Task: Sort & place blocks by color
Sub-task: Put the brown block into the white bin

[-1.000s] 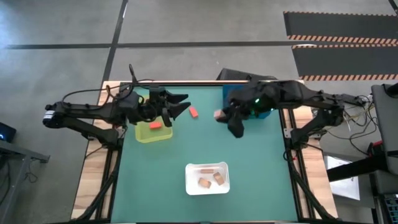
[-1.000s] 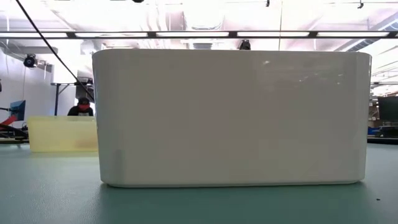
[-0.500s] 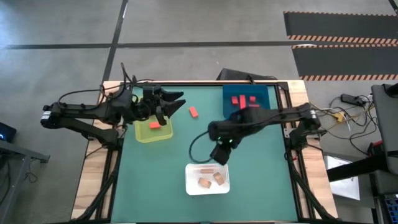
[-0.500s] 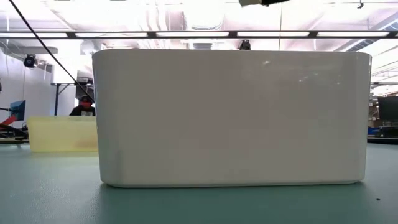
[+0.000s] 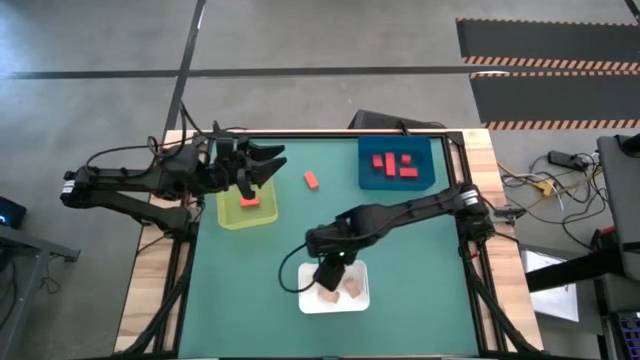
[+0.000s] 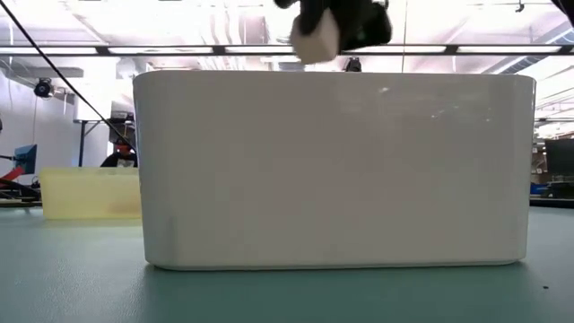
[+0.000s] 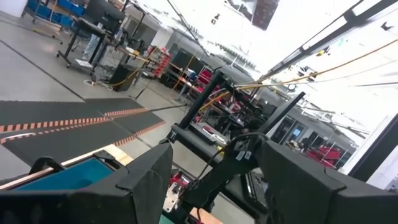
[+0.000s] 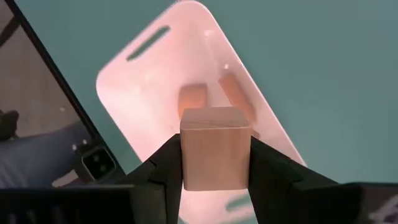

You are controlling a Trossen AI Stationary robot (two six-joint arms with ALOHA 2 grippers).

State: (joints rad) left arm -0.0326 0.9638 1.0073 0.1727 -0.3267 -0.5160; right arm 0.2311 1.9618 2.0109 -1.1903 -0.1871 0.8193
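My right gripper point(image 5: 328, 272) hangs over the white tray point(image 5: 306, 300), shut on a tan block point(image 8: 214, 146). In the low view it shows above the tray's wall point(image 6: 332, 170). Three more tan blocks point(image 8: 194, 96) lie in that tray. My left gripper point(image 5: 262, 165) is open, up over the far edge of the yellow-green tray point(image 5: 228, 215), which holds an orange-red block point(image 5: 247, 201). Another orange-red block point(image 5: 311, 180) lies flat on the green table. Deeper red blocks point(image 5: 392, 163) lie in the blue tray point(image 5: 425, 172). My right gripper pinches the tan block by two opposite side faces point(image 8: 185, 149), one finger on each. The fingers point(image 8: 273, 168) come from above, pointing down. The block is lifted clear, level, above the white tray's floor point(image 8: 155, 81).
The white tray stands near the table's near edge, the yellow-green tray point(image 6: 90, 193) at the far left and the blue tray at the far right. Bare green table lies between them. A person shows far behind in the low view.
My right gripper has swung from beside the blue tray across the table toward the near edge and now hangs over the white tray, carrying the tan block. My left gripper has drawn back a little toward the table's left, staying open.
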